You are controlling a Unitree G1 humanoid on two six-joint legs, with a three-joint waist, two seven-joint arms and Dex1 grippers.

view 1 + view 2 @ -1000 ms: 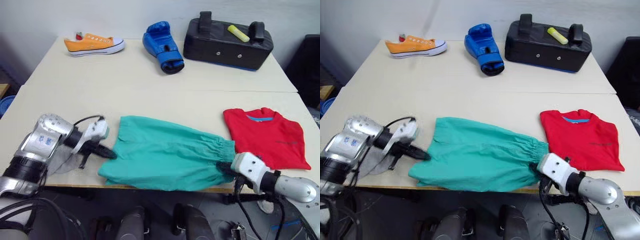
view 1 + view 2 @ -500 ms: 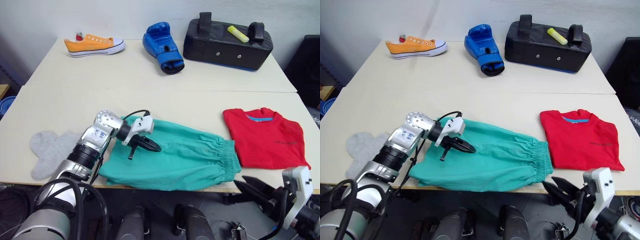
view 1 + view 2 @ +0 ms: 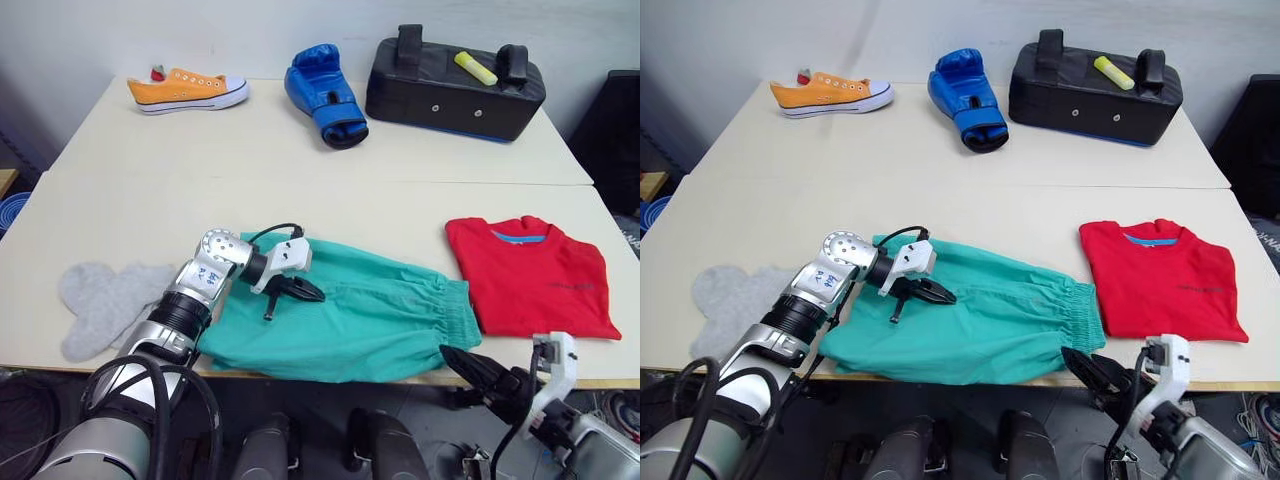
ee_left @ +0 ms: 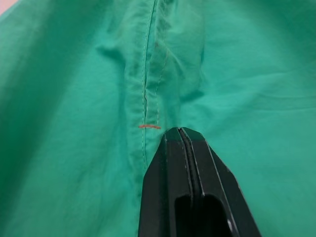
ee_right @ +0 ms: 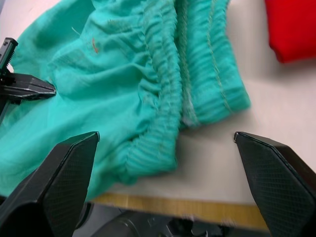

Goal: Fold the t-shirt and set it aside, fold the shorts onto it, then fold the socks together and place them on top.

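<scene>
The teal shorts (image 3: 350,320) lie flat across the near middle of the table, waistband to the right. To their right, the red t-shirt (image 3: 530,275) lies folded. The grey socks (image 3: 100,305) rest on the table left of the shorts. My left gripper (image 3: 315,294) is shut and rests on the shorts' left half, its fingertips (image 4: 180,129) by a seam with no cloth pinched. My right gripper (image 5: 166,134) is open wide, just above the table top at its front edge, facing the waistband (image 5: 168,98) and holding nothing.
At the back of the table sit an orange sneaker (image 3: 187,88), a blue boxing glove (image 3: 325,95) and a black pad (image 3: 455,88) with a yellow marker (image 3: 477,67) on it. The table's front edge (image 3: 330,378) runs just past the shorts.
My right gripper let go of the shorts' waistband, opened and moved to the table's front edge. My left arm swung from the shorts' left edge to over the shorts, uncovering the socks.
</scene>
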